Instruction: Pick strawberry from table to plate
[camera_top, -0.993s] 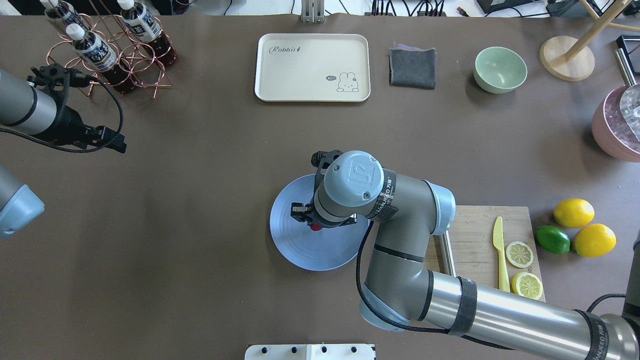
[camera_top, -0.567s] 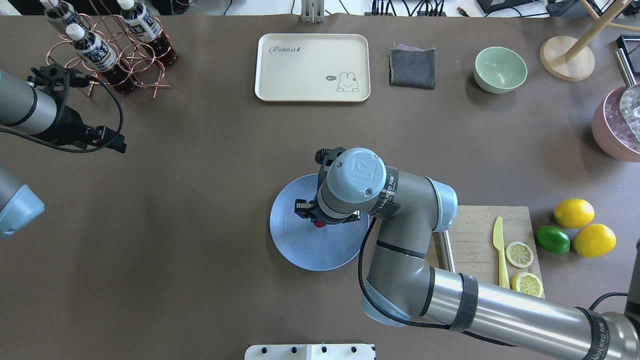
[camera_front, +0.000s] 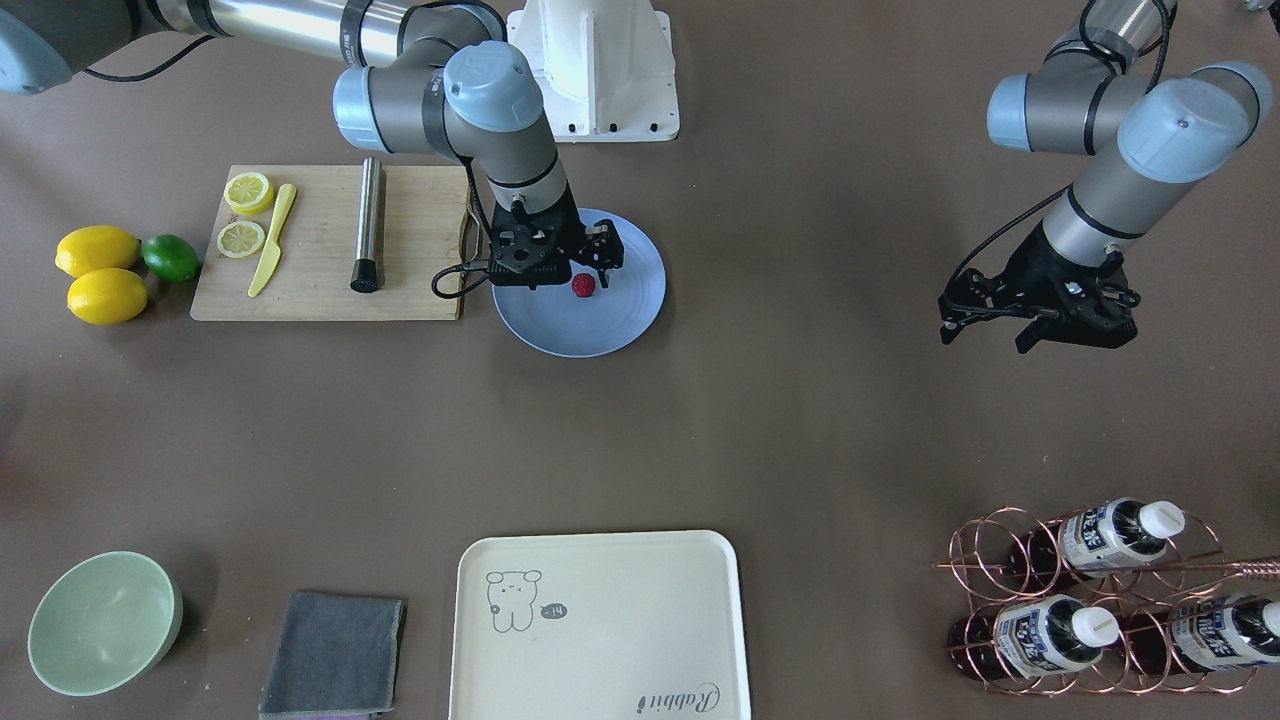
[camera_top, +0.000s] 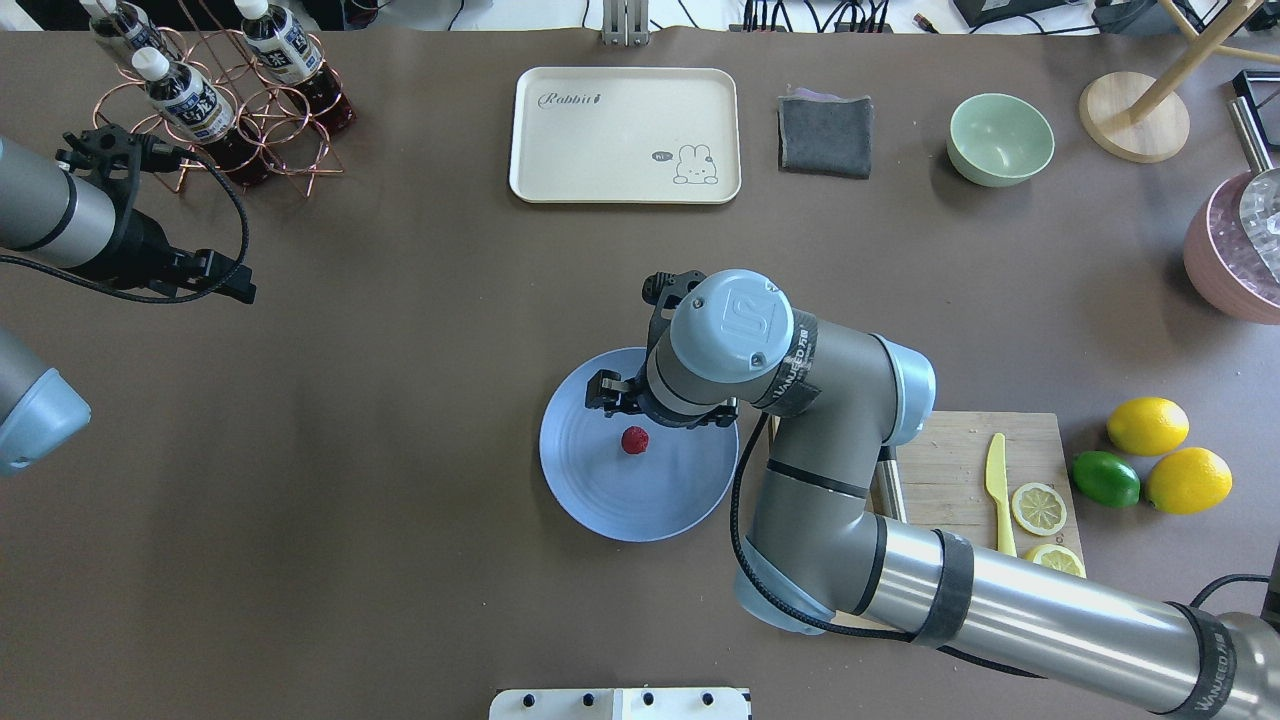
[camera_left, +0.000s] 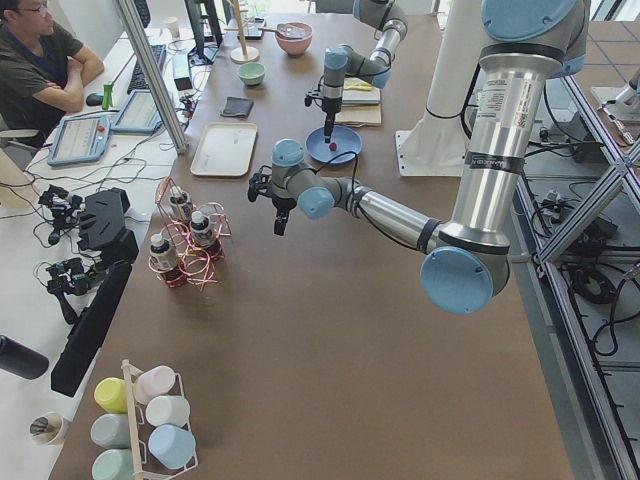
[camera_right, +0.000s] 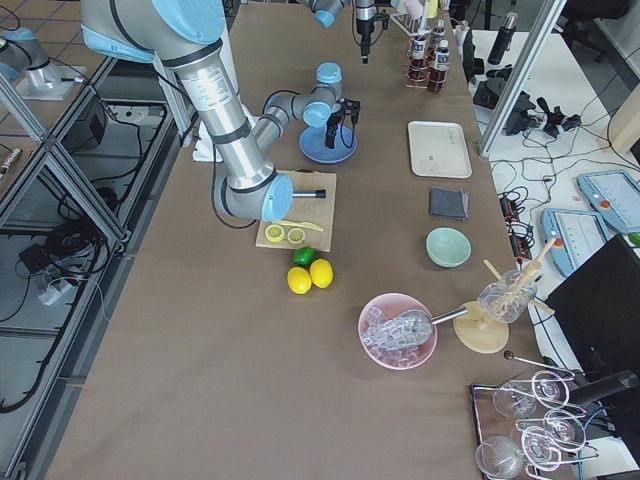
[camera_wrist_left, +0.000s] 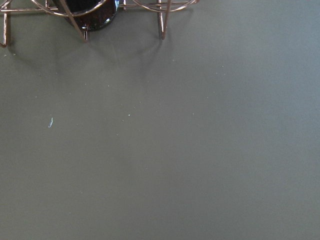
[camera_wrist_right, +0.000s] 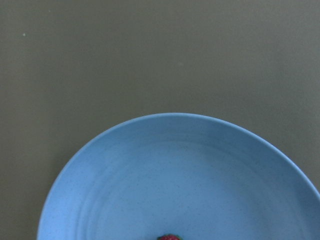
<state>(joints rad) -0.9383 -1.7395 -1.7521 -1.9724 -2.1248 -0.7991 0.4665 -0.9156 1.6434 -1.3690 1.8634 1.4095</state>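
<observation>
Our right gripper (camera_front: 603, 252) hangs low over the robot-side part of the light-blue plate (camera_front: 620, 320), and its jaws look parted with nothing between them. We see the strawberry (camera_front: 583, 286) lying free on the plate, near its middle and just beside the gripper, not touching it. The plate sits on the table (camera_front: 800, 420) right next to the wooden cutting board (camera_front: 320, 270). Our left gripper (camera_front: 1030, 335) hovers well apart, above bare table near the copper bottle rack (camera_front: 1090, 600); its jaws are wide open.
</observation>
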